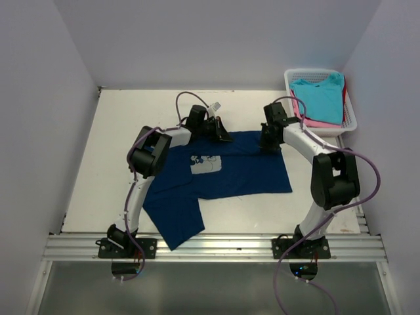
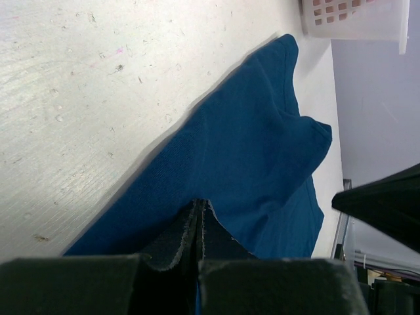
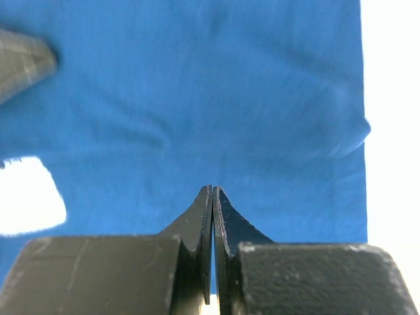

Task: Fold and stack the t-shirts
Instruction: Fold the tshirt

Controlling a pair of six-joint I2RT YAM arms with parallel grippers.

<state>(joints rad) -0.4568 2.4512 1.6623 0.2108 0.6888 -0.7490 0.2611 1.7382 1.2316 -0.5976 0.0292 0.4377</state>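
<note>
Navy t-shirt (image 1: 223,167) with far side folded in, print up
Left gripper (image 1: 220,131) rests shut on the cloth, right gripper (image 1: 269,143) clamped shut alongside; fold already made.

No word, number or brand can be read anywhere. The one marking is a pale square print (image 1: 207,164) on the chest of the navy tee (image 1: 243,167), lying on the near side of the left tool (image 1: 220,131) and to the left of the right tool (image 1: 269,146). It carries a small dark cartoon figure, and no letters can be made out in it from above. In the right wrist view the print shows only as a washed-out white patch at the left edge. The left wrist view shows plain blue cloth with nothing written on it.
</note>
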